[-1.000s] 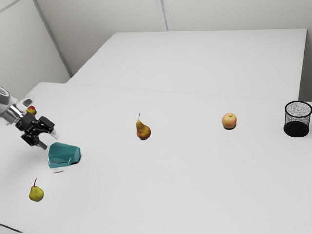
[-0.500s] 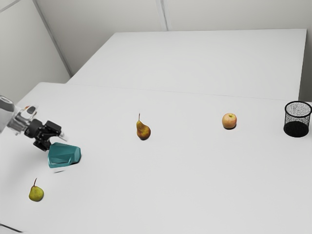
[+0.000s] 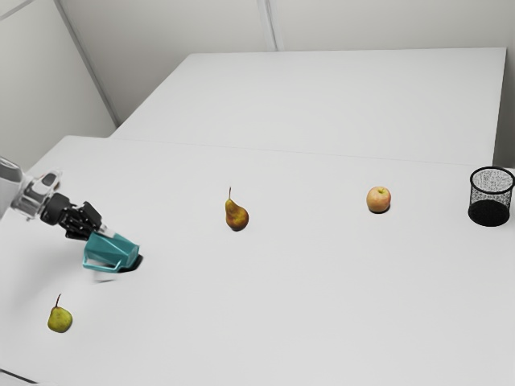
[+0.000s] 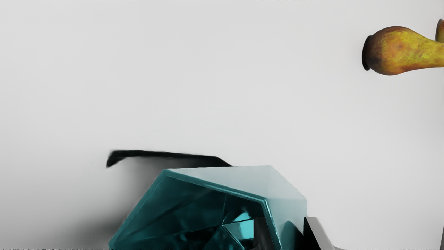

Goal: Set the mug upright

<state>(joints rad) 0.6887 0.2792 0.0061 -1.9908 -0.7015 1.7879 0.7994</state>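
Observation:
The teal mug (image 3: pixel 113 251) lies tilted on its side near the exterior view's left, its handle toward that view's lower edge and a dark shadow by its base. My gripper (image 3: pixel 102 232) is at its raised mouth end. In the wrist view, the open mouth of the mug (image 4: pixel 194 205) faces the camera. The gripper (image 4: pixel 286 239) has one finger inside the mouth and the other against the outside, shut on the mug's wall. The mug's base end is hidden from the wrist camera.
A green pear (image 3: pixel 59 319) sits near the mug on the white table (image 3: pixel 306 305). Farther off are a brown-yellow pear (image 3: pixel 236 215), an apple (image 3: pixel 379 199) and a black mesh basket (image 3: pixel 490 197). A pear (image 4: pixel 395 52) lies beyond the mug in the wrist view.
The gripper has come down to the mug and taken hold of its wall. The mug has turned, tipped and shifted slightly toward the exterior view's right, bringing its handle into sight.

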